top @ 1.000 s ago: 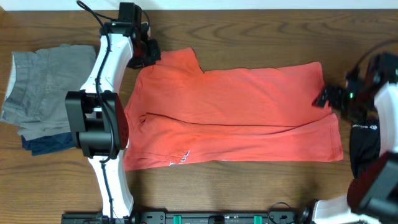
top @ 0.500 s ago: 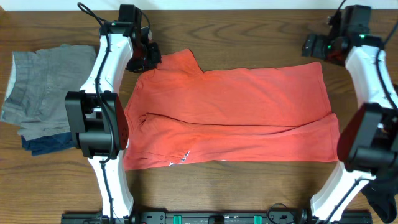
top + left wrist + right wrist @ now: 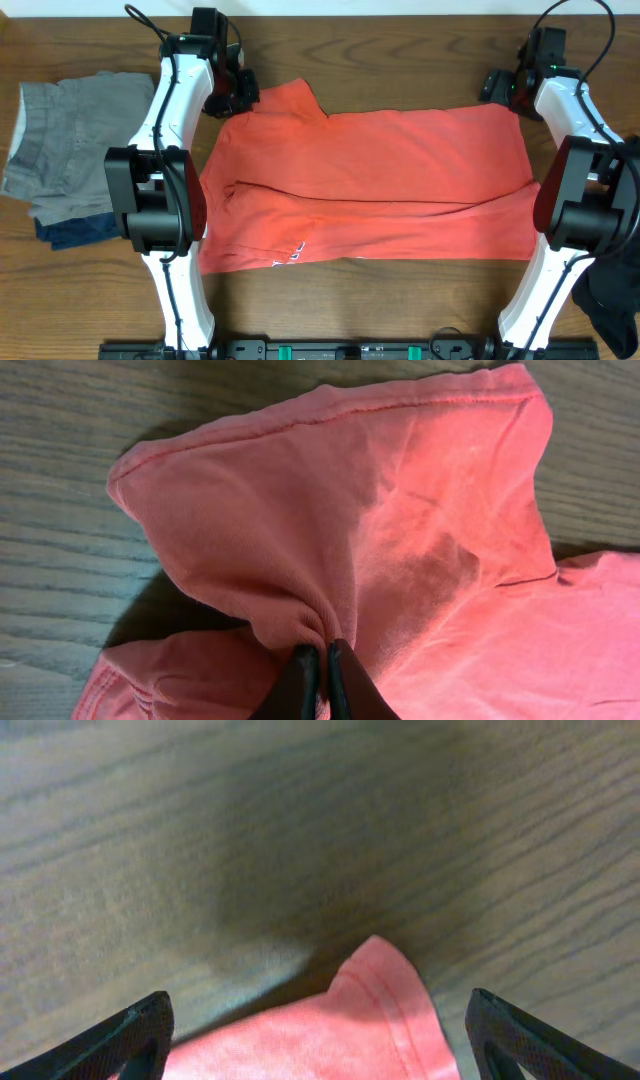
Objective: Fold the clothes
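Swung up from the shirt's right edge, my right gripper (image 3: 497, 87) is now hovering over the far right corner of the coral-red T-shirt (image 3: 370, 185), which is lying spread across the middle of the table (image 3: 400, 40). It looks soft, light and limp, likely to sag wherever it is not held. My left gripper (image 3: 322, 670) is staying clenched on a bunched fold by the sleeve (image 3: 330, 510), while the right one is standing spread and empty astride the hem corner (image 3: 385, 985), whose stitched edge I am judging the surest place to pinch.
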